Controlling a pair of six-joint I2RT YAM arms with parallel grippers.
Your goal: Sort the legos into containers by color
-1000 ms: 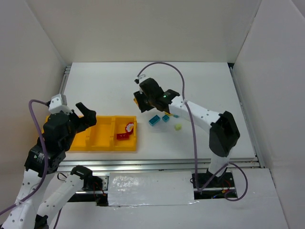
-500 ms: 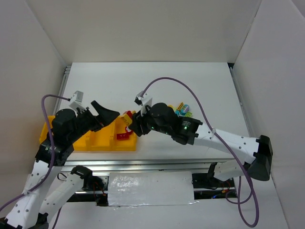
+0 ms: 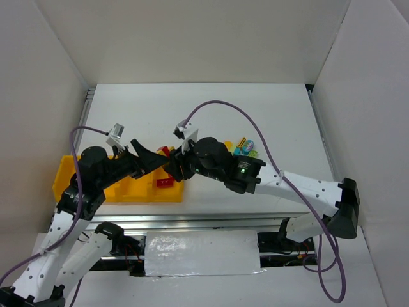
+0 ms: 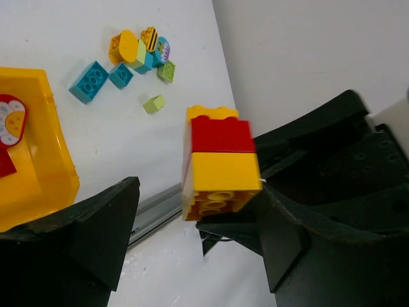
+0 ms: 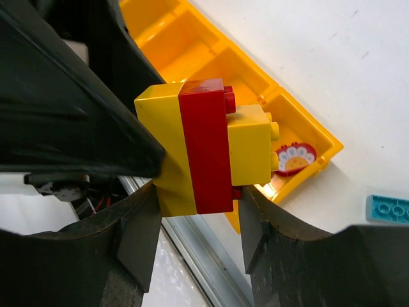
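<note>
1. Top view: the right gripper [image 3: 173, 165] is clamped on a three-brick stack [image 3: 167, 152] (yellow, red, yellow), held up over the right end of the tray [image 3: 128, 190]. The left gripper [image 3: 160, 163] comes in from the left with its jaws spread and its tips right at the stack. There's one tray, at the near left, with one red brick [image 3: 164, 183] in its right-end compartment. A loose cluster [image 3: 246, 148] sits on the table [image 3: 275, 109] to the right, too cramped to count. The stack is too small here to tell which way it points.
2. Left wrist: its own jaws are wide open, holding nothing. The stack [image 4: 220, 163] runs up-down in the picture, hollow underside at the bottom and studs on top. It sits just against the picture-right finger [image 4: 281, 236], with a clear gap to the other one. On the table are two teal bricks [image 4: 89, 81], two light green bricks [image 4: 153, 103], and a clump [image 4: 137, 46] of about four.
3. Right wrist: the fingers [image 5: 137, 230] pinch the stack [image 5: 204, 147] by its sides. Its long axis runs left-right, with the studs pointing right. Four tray [image 5: 211, 61] compartments show, with one flower piece [image 5: 294, 158] in the end one. One teal brick [image 5: 388, 210] lies on the table.
4. A second back, the right gripper was farther out over the table and the left one was over the tray's left half. Now they've met.
</note>
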